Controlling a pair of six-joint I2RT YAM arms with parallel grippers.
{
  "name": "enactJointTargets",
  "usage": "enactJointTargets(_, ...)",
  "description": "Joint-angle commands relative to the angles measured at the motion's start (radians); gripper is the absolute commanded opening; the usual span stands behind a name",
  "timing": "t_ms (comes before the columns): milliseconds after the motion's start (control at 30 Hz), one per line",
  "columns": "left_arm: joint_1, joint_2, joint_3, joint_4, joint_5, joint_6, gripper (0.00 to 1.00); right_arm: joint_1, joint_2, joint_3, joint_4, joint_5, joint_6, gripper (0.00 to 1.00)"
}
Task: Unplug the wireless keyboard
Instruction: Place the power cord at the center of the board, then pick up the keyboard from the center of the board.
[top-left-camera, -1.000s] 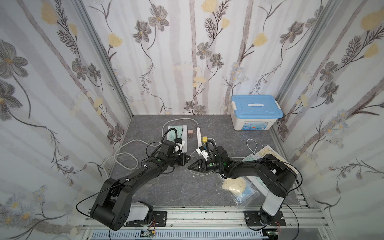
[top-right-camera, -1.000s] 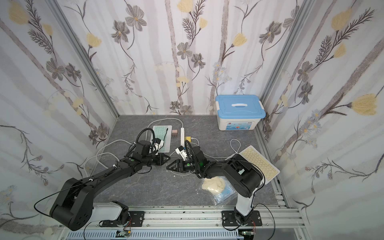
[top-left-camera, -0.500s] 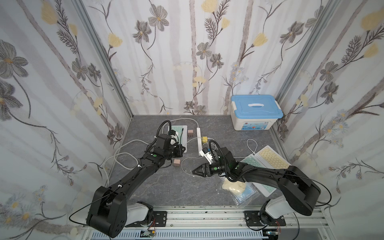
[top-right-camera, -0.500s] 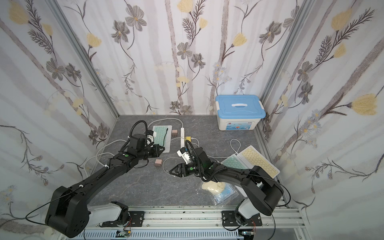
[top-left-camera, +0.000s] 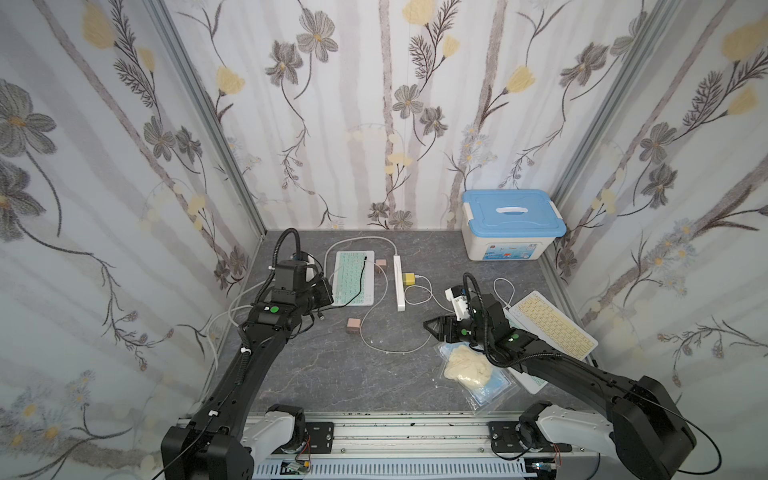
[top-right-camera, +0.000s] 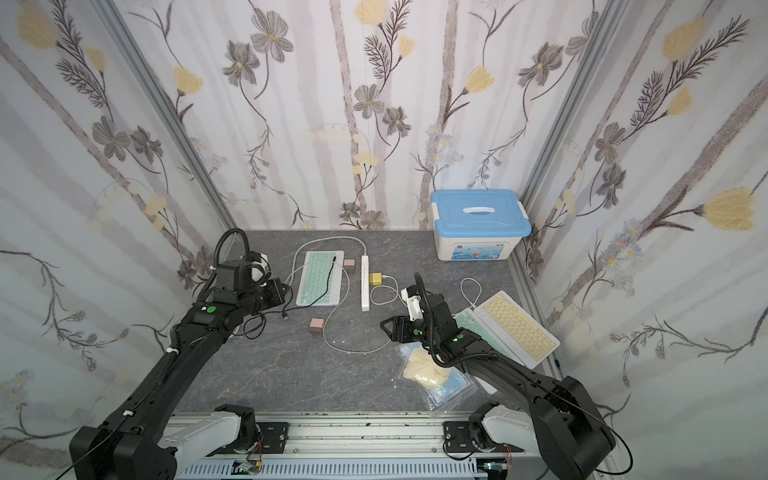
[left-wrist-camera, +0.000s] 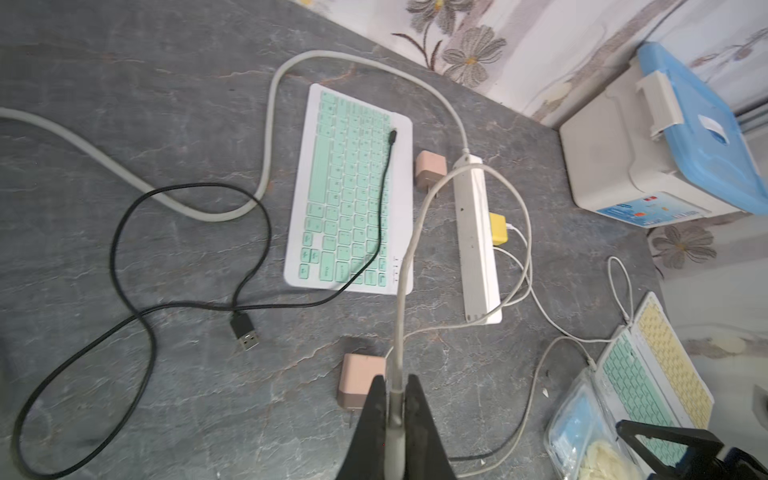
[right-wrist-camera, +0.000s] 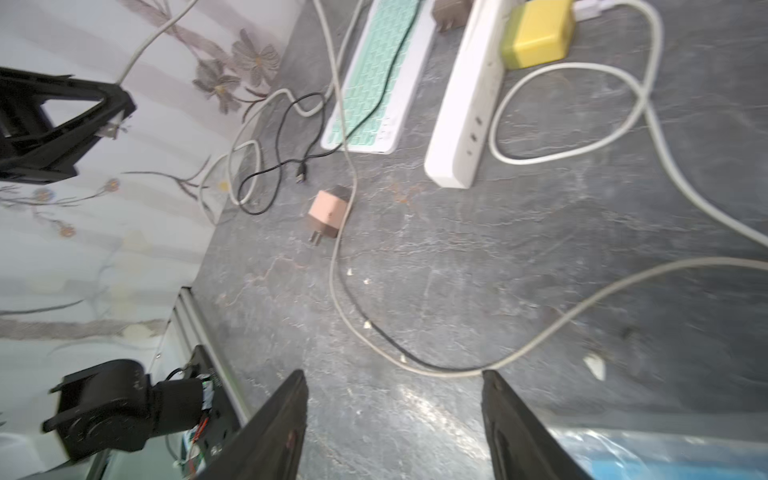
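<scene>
My left gripper (left-wrist-camera: 395, 386) is shut on the plug end of a white cable (left-wrist-camera: 401, 291), held over the table's left side in both top views (top-left-camera: 326, 291) (top-right-camera: 282, 294). The cable loops on the table (top-left-camera: 399, 352) past a loose pink charger (top-left-camera: 353, 325) (left-wrist-camera: 359, 384) towards the right. A mint keyboard (top-left-camera: 353, 278) (left-wrist-camera: 349, 195) lies at the back left with a loose black cable (left-wrist-camera: 384, 187) across it. A yellow keyboard (top-left-camera: 552, 324) overlaps another mint keyboard (top-right-camera: 469, 328) at the right. My right gripper (right-wrist-camera: 395, 386) (top-left-camera: 432, 326) is open, holding nothing.
A white power strip (top-left-camera: 399, 282) with a yellow charger (top-left-camera: 409, 278) lies mid-table. A second pink charger (top-left-camera: 380, 264) sits beside the back keyboard. A blue-lidded box (top-left-camera: 513, 224) stands back right. A plastic bag with gloves (top-left-camera: 469, 370) lies under the right arm.
A second ago both grippers met at mid-table. They have pulled apart: the left drew back left with the cable plug, the pink charger now lies on the table, and the right withdrew rightwards, jaws wider.
</scene>
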Motion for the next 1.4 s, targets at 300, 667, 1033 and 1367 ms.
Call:
enactJointTargets(300,0.037,0.088,-0.082,0.070,0.103,-0.070,0.00,-0.079,-0.099,-0.117,-0.073,0.154,0.011,0.72)
enactJointTargets(667,-0.023,0.183,-0.172,0.137,0.061,-0.083,0.40,-0.101,-0.083,-0.122,-0.054,0.153,0.013,0.72)
enactJointTargets(1033,-0.066,0.096,-0.057,-0.026,-0.015,0.014,0.67,-0.161,-0.069,-0.076,-0.069,0.177,-0.003,0.74)
enactJointTargets(1367,-0.491,0.372,0.079,0.121,0.144,0.211,0.62,-0.306,-0.071,-0.087,-0.068,0.189,0.022,0.75)
